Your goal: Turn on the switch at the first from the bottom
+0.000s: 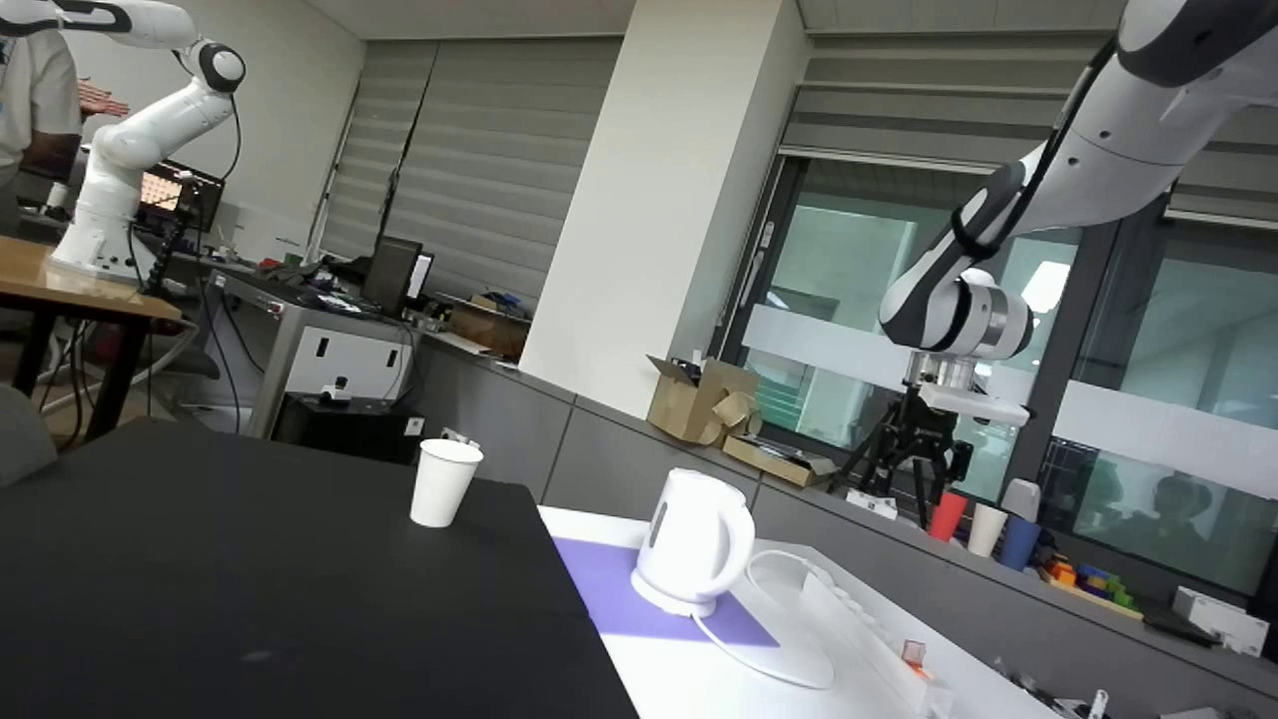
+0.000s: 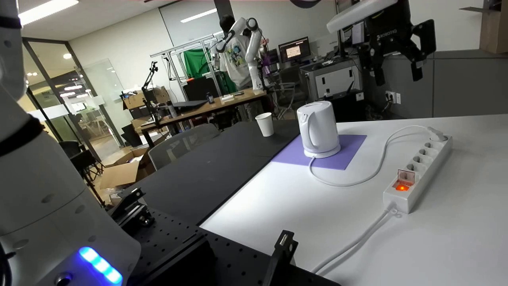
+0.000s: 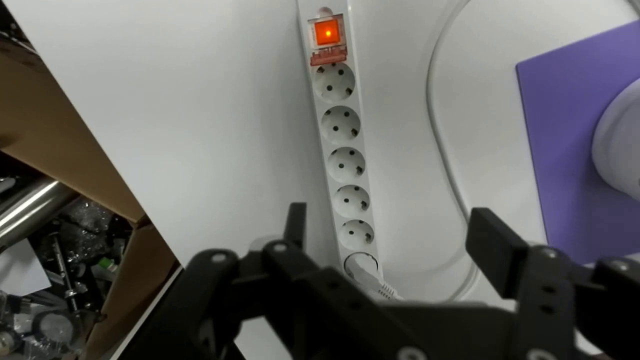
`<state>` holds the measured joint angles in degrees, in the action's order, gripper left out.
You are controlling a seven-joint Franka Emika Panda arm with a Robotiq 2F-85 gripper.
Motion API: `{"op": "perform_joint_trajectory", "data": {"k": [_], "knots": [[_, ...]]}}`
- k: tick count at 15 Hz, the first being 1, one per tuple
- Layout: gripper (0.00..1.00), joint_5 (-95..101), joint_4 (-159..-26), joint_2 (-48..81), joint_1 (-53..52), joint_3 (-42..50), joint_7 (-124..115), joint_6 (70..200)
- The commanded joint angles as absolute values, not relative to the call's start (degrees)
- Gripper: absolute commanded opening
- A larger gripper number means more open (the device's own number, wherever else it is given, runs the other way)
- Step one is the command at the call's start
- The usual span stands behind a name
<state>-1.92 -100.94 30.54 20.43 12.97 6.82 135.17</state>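
Surface (image 2: 468, 222): white; one edge runs along a black surface (image 2: 222, 171)
Power strip (image 2: 424, 161): lies on the white surface, well in from the edge shared with the black one; plug (image 2: 435, 134) at the end toward the far edge in an exterior view
Pincer (image 3: 390, 232): up over the white surface, fingers spread well apart — in the wrist view the strip's plug end shows between them
Switch (image 3: 327, 32): lit orange, at the strip end opposite the plug — well apart from the pincer
Switch cover (image 2: 406, 176): see-through red, flipped up
Sockets (image 3: 345, 165): six in a row; plug seated in the one farthest from the switch
Kettle (image 2: 323, 127): white, upright on a purple mat (image 2: 351, 145); mat sits at the shared edge, close to the far corner
Kettle cord (image 2: 380, 165): loops from the kettle base across the white surface to the plug
Strip cable (image 2: 357, 241): leaves the switch end, heading away from the far edge
Cup (image 2: 265, 124): white, upright, on the black surface near its far corner
Arm (image 1: 1128, 150): reaches in from the upper right in an exterior view
Box (image 3: 60, 120): cardboard, past the surface edge in the wrist view
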Motion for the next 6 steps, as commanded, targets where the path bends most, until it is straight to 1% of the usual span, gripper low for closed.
{"op": "perform_joint_trajectory", "data": {"k": [1, 2, 3, 6], "knots": [[1.00, -4.50, -105.52, 26.58, 20.94, 12.20, 5.76, 135.67], [1.00, -4.94, -105.71, 26.35, 20.76, 12.32, 5.44, 134.73], [1.00, -3.98, -103.24, 28.71, 20.78, 12.51, 6.70, 135.23], [1.00, -4.47, -104.12, 28.14, 20.75, 12.43, 6.69, 135.09]]}}
